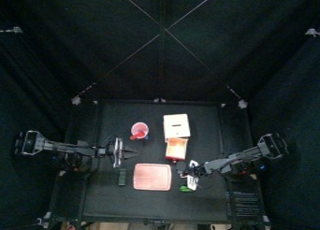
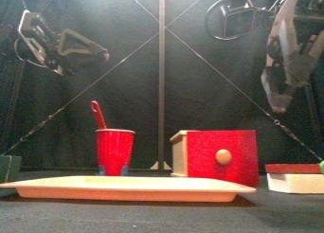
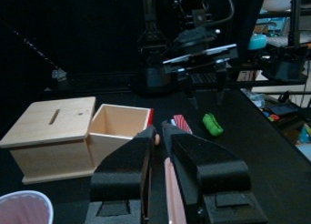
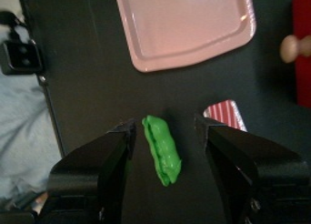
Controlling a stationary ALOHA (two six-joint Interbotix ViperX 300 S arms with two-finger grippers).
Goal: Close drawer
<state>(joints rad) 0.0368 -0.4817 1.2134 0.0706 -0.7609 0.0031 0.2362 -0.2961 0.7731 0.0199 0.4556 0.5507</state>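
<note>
You see black curtains point(image 1: 75, 37) enclosing the pen on every side but the near one; the black table point(image 1: 107, 117) sits toward six o'clock from centre.

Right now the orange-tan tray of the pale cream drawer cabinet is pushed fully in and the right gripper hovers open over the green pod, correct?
Not quite: the orange-tan tray is pulled out of the pale cream drawer cabinet, as the left wrist view shows. The right gripper does hover open over the green pod.

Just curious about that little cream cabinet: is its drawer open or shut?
Open. In the left wrist view the tray sticks out from the cabinet, its hollow inside showing.
</note>
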